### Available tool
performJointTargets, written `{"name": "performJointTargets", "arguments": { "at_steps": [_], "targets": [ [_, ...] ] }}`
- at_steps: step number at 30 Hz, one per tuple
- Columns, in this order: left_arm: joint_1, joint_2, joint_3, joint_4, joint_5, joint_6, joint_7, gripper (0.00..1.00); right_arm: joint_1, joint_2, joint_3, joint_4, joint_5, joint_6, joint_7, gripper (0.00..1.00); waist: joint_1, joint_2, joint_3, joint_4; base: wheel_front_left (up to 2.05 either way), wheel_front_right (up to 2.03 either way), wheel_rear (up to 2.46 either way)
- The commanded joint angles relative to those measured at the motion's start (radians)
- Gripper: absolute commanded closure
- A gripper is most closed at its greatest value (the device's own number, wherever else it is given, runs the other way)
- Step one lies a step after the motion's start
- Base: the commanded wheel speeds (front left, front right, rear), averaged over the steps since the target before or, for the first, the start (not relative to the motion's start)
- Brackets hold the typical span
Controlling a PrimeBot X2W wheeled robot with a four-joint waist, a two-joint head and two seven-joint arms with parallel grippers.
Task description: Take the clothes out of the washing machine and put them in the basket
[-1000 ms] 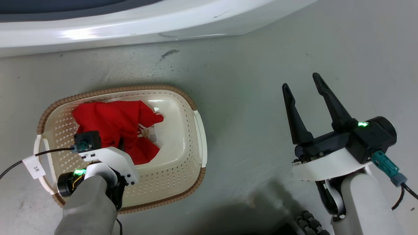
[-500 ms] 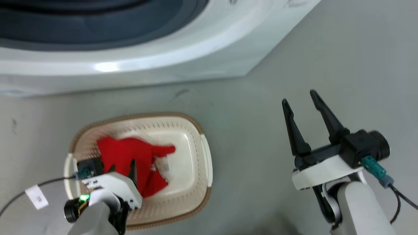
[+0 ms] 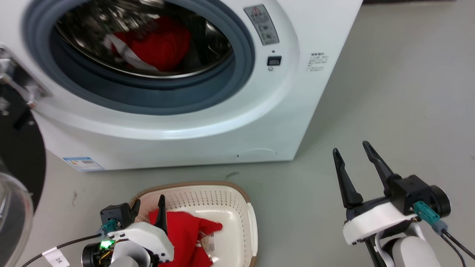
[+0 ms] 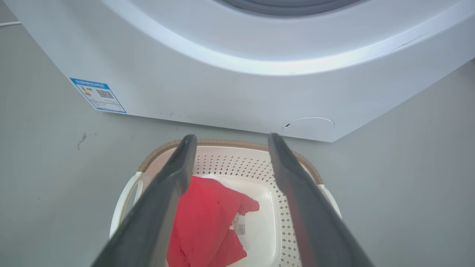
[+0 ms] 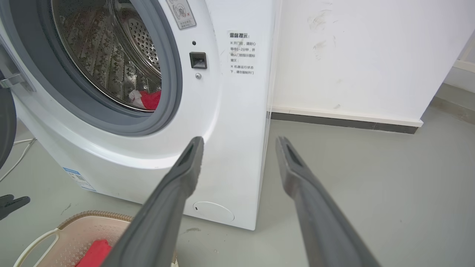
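Since a second ago: my head camera has tipped up, so the washing machine (image 3: 282, 111) porthole is in frame and the basket (image 3: 207, 184) sits lower. The left gripper (image 3: 149, 205) has come up off the cloth.
Left gripper: fingers spread, empty, poised over the basket.
Right gripper: the right gripper (image 3: 352, 155) is spread and empty above bare floor, well apart from the basket.
Clothes: a red jersey (image 3: 185, 230) lies in the basket. More red cloth (image 3: 163, 46) with a white strip rests low in the drum, so I judge the job is unfinished.
Risk: reaching in, a finger could snag the grey door seal (image 3: 237, 79) or the drum holes. The open door (image 3: 18, 148) crowds my left arm. Cloth dragged over the sill could drop short of the basket.
Writing: the warning sticker (image 3: 261, 24) shows a red triangle. The Chinese notice (image 5: 242, 52) and blue label (image 4: 98, 95) are too small to read. The cable tag (image 3: 55, 256) seems to begin with "3". No jersey lettering shows.
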Motion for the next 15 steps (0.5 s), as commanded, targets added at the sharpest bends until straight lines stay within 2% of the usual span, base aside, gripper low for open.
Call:
{"name": "performJointTargets", "arguments": {
  "at_steps": [1,15],
  "targets": [
    [0.017,-0.007,0.005,-0.02,0.014,0.005,-0.002,0.0,0.016,-0.001,-0.003,-0.005,-0.003,-0.001,0.003,0.0,0.0003,-0.0001,-0.042,0.024,0.0,0.0,0.0],
    [0.075,-0.03,0.074,-0.325,0.17,0.011,-0.002,0.0,0.056,0.0,-0.035,-0.034,-0.005,-0.001,0.031,0.0,0.0003,-0.0001,-0.1,0.051,0.0,0.0,0.0]
  ]
}}
